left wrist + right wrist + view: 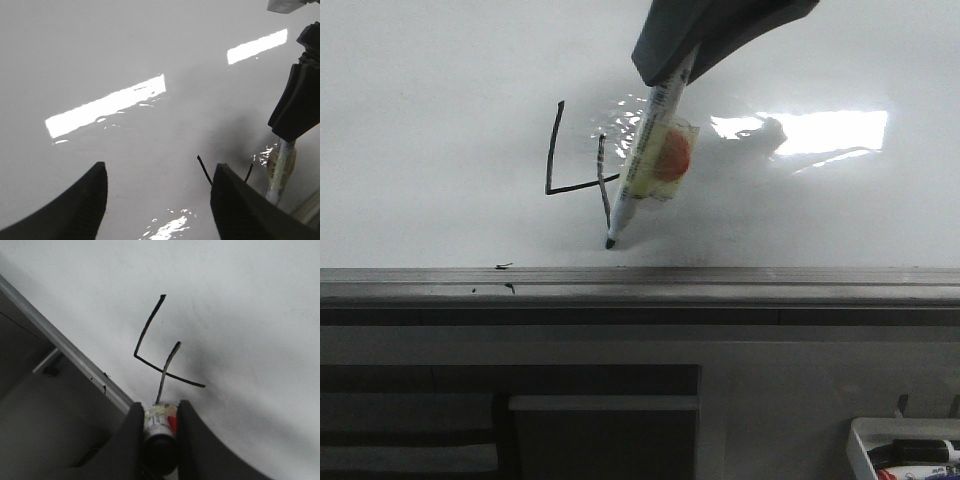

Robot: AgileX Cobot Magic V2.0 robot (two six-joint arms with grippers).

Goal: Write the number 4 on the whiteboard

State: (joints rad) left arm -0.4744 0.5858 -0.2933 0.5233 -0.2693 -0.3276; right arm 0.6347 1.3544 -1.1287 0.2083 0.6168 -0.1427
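The dark left gripper [157, 200] hangs over the large glossy white whiteboard [440, 120] with its two black fingers [75, 210] spread wide and nothing between them. The thin black hand-drawn number 4 [578, 178] sits left of centre on the board, above the grey metal bottom rail [640, 285]: an L-shaped stroke crossed by a longer vertical stroke. Just right of it, the dark right gripper [159, 437] is clamped on a white marker with an orange-and-yellow taped label [652, 150], the barrel pinched between both fingers. The marker leans down-left, its black tip touching the board at the vertical stroke's lower end, close above the rail.
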